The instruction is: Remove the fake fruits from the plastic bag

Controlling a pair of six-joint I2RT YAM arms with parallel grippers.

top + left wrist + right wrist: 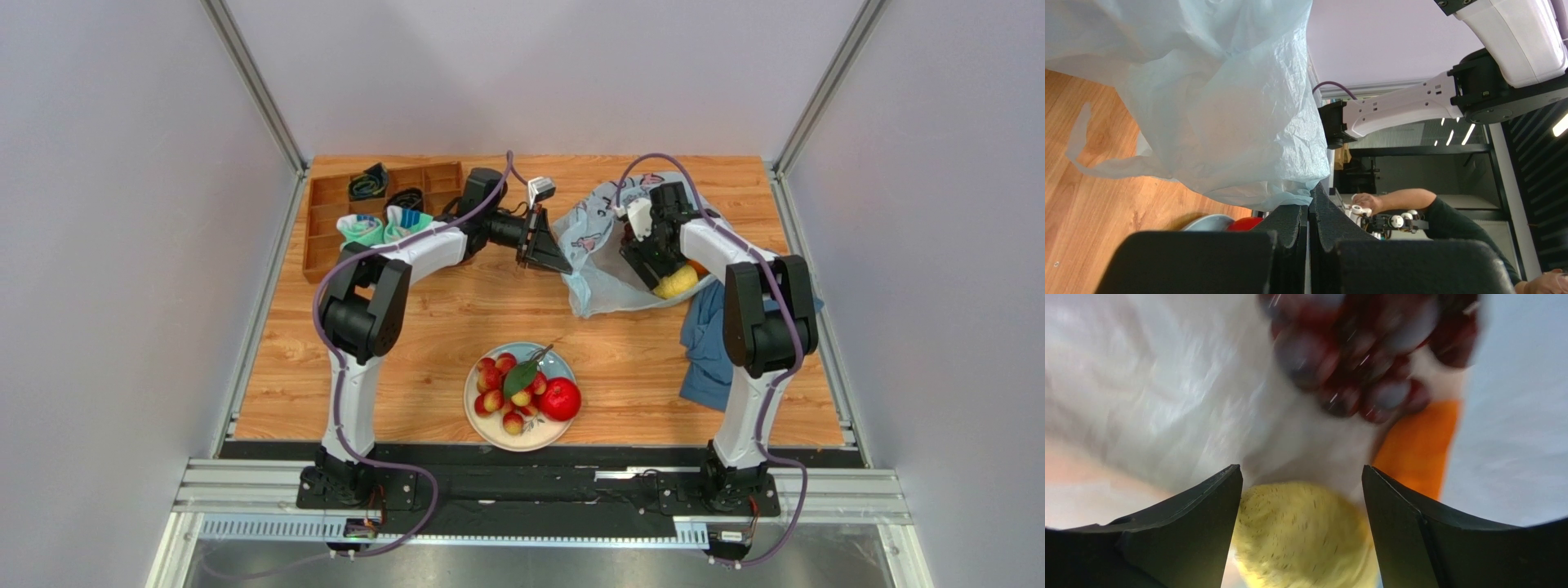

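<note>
The pale-blue plastic bag [597, 233] lies at the back of the table, its mouth edge pinched in my shut left gripper [555, 254]. In the left wrist view the bag [1217, 110] hangs from the closed fingertips of that gripper [1312, 199]. My right gripper [656, 276] reaches into the bag. Its jaws [1301, 471] stand open around a yellow pear [1303, 539], with dark purple grapes [1364, 355] and an orange [1419, 447] beyond. The pear [676, 284] shows at the bag's mouth. A red apple [561, 399] and a red-yellow fruit cluster [505, 390] sit on the plate [558, 364].
A wooden divider tray [321, 227] holding teal-and-white socks [383, 226] stands at the back left. A dark-blue cloth [709, 349] lies under my right arm near the table's right edge. The plate sits near the front edge, between the two arm bases.
</note>
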